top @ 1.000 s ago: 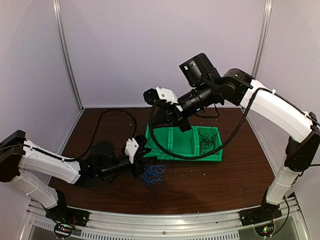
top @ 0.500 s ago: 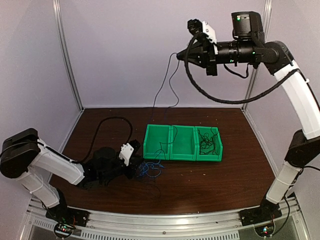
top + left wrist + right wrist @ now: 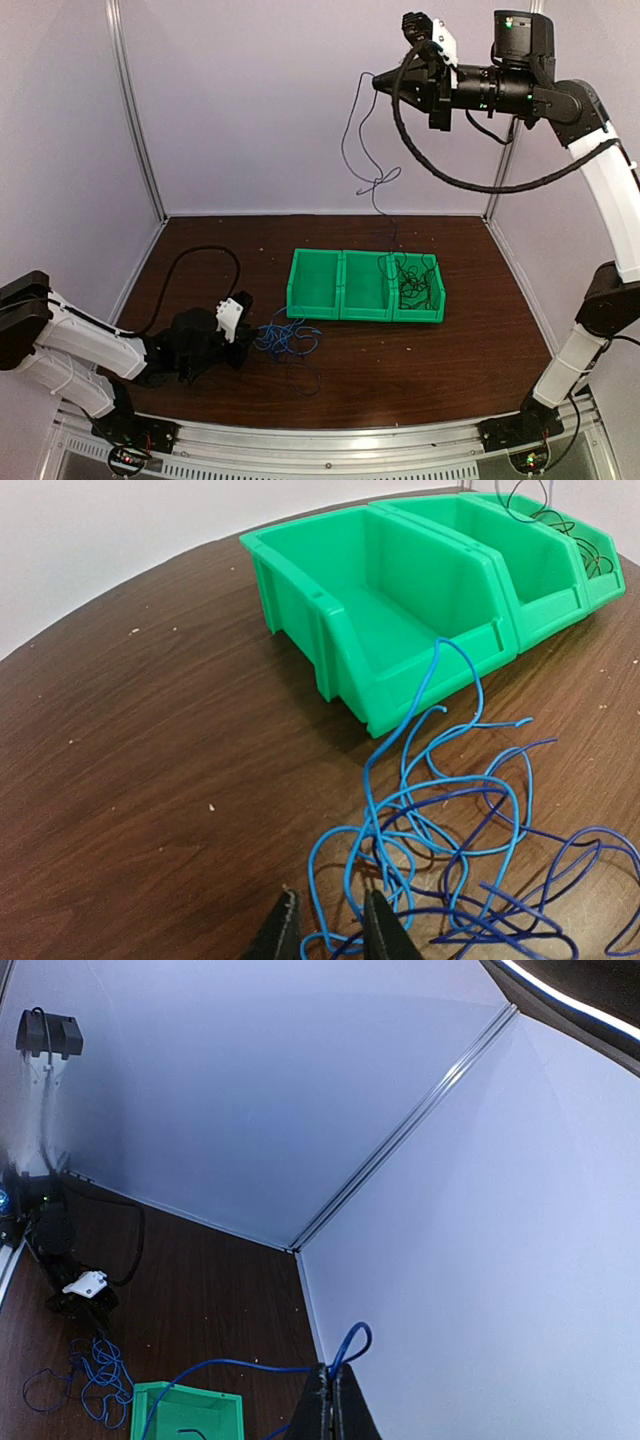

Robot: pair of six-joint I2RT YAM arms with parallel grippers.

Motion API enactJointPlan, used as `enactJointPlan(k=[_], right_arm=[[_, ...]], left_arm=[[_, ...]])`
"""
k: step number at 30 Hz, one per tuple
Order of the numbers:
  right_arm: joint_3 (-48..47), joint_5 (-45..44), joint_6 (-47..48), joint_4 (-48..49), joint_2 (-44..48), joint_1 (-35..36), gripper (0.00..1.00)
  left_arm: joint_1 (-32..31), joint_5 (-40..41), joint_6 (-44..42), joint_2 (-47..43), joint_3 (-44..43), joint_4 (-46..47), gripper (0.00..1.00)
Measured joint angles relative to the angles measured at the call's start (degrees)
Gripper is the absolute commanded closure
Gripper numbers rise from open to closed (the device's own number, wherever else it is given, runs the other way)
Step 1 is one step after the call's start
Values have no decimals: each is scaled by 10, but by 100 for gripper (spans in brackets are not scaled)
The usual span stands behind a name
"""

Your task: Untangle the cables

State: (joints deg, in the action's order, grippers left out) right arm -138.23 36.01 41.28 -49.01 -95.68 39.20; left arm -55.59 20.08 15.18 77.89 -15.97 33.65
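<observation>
A loose tangle of blue cables (image 3: 288,340) lies on the brown table in front of the green bins (image 3: 340,300). My left gripper (image 3: 243,332) sits low at the tangle's left edge. In the left wrist view its gripper (image 3: 331,925) has its jaws a little apart, with a light blue loop (image 3: 345,880) running between them, not pinched. My right gripper (image 3: 378,82) is raised high, shut on one thin cable (image 3: 375,185) that hangs down toward the right bin. The right wrist view shows this blue cable (image 3: 352,1345) clamped in the gripper (image 3: 331,1385). Dark cables (image 3: 412,280) fill the right bin.
Three joined green bins (image 3: 340,640) stand mid-table; the left and middle ones look bare inside. A thick black arm cable (image 3: 200,262) loops over the table at the left. Pale walls enclose the back and both sides.
My right arm has lifted from well above the bins to higher up, carrying the single cable rightward until it hangs over the right bin. My left arm drew back left, and its jaws narrowed.
</observation>
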Motion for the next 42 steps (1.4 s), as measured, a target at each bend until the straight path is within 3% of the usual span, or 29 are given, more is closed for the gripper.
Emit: enactJointPlan(k=[8,18,30,42], right_arm=[[91,-57,10,56,-2,-41,100],[177,-66,5,106,-3,-65,100],[117,-82,4,133,-19,-69,100],[150,-93,5,154,-22,-69,100]], left_arm=[[0,17,29,-68,32,-20,73],[0,31,36,-100,43,-25,72],[0,42,45,-109,58,-26,70],[0,53,47,-123,61,-27,69]])
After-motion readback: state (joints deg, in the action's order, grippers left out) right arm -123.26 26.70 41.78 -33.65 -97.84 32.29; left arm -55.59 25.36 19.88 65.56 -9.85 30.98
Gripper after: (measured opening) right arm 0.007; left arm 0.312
